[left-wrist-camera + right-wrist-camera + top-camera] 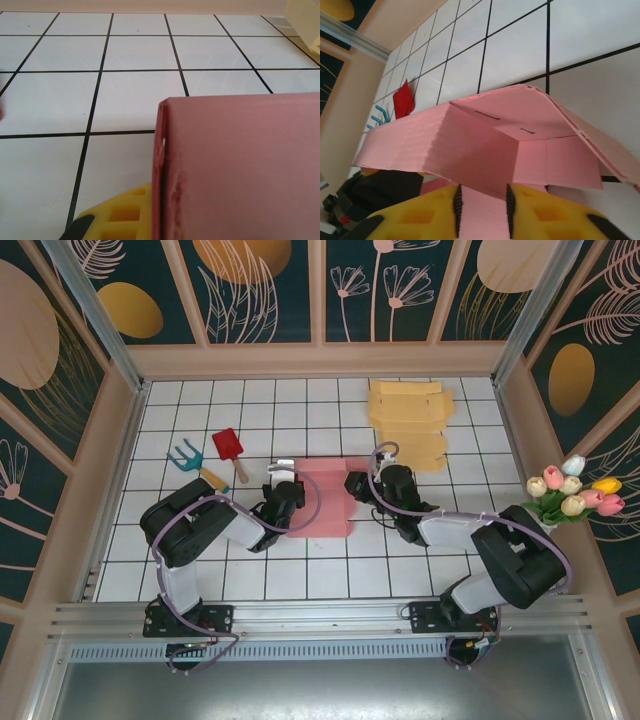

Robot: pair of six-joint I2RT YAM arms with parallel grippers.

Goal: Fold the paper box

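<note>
Since card looks light, thin, easily creased, grip pink box (322,498) by flap edges. Box central on tabletop (300,410); right fingers (555,220) part open at its flap; left fingers (125,215) beside wall, grip unclear.

Yellow sheets (408,420) far right; tiles (330,565) before pink box (322,498) free.

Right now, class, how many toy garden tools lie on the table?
2: red shovel left of the pink box; teal rake beside it, further left. More may be hidden.
</note>
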